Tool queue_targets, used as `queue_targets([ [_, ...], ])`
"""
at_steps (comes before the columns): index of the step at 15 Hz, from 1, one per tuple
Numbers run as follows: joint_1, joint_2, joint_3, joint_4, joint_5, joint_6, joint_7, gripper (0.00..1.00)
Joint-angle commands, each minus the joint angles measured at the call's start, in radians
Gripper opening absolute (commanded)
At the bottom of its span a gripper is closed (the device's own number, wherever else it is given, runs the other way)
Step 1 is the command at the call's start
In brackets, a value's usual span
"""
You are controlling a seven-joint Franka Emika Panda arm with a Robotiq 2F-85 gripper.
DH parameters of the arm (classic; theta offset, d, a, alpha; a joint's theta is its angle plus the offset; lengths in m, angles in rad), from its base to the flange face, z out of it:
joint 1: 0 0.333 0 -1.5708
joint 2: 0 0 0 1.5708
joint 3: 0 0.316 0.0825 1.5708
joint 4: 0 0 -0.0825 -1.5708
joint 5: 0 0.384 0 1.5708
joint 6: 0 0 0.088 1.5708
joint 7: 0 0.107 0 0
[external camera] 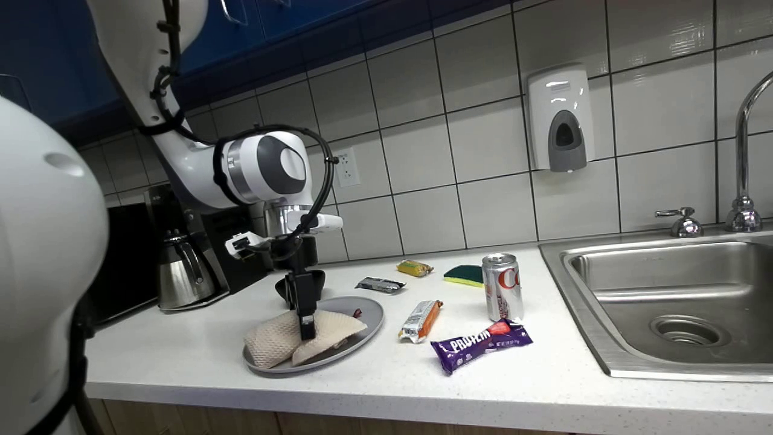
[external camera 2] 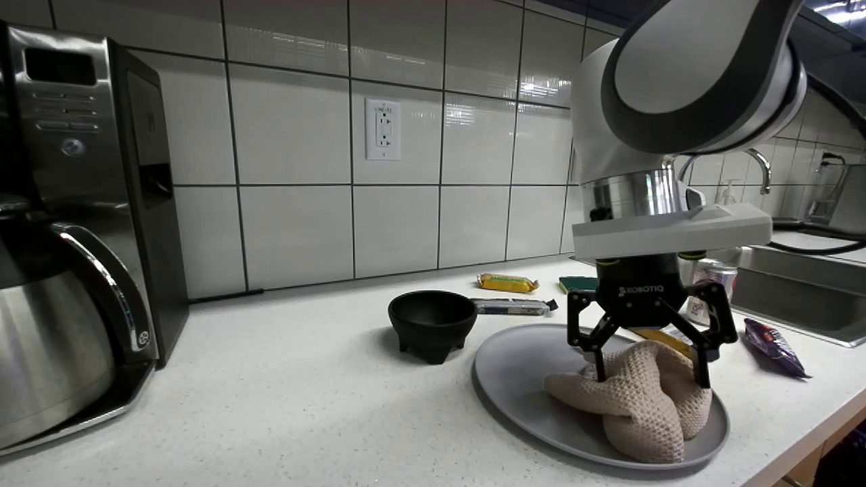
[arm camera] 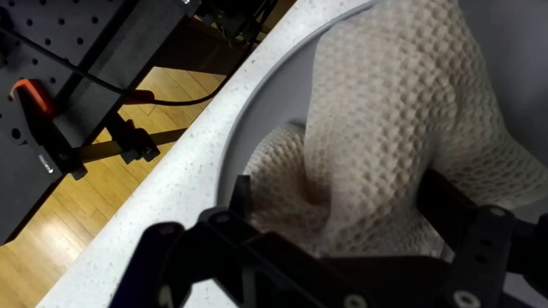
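Spread wide, the gripper (external camera 2: 652, 380) straddles one crumpled, honeycomb-textured cloth (external camera 2: 639, 406) on one round grey plate (external camera 2: 517, 379). In an exterior view, one footed black bowl (external camera 2: 433, 321) stands at the plate's ten o'clock, four glossy wrapped bars (external camera 2: 775, 348) between ten and three.

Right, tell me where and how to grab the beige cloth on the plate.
Probably best from straight above, pinching the raised middle fold of the beige cloth: it is bunched into a hump standing above the gray plate, and the open tool points down astride that hump.
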Motion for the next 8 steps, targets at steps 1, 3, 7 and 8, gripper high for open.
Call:
queue_targets([
  [1,-0.002,0.000,0.005,-0.020,-0.027,0.035,0.028,1.00],
  [3,-0.001,-0.002,0.004,-0.023,-0.032,0.047,0.028,0.75],
  [7,-0.001,-0.003,0.003,-0.024,-0.039,0.064,0.030,0.51],
  [8,-0.001,-0.002,0.003,-0.025,-0.037,0.068,0.028,0.42],
])
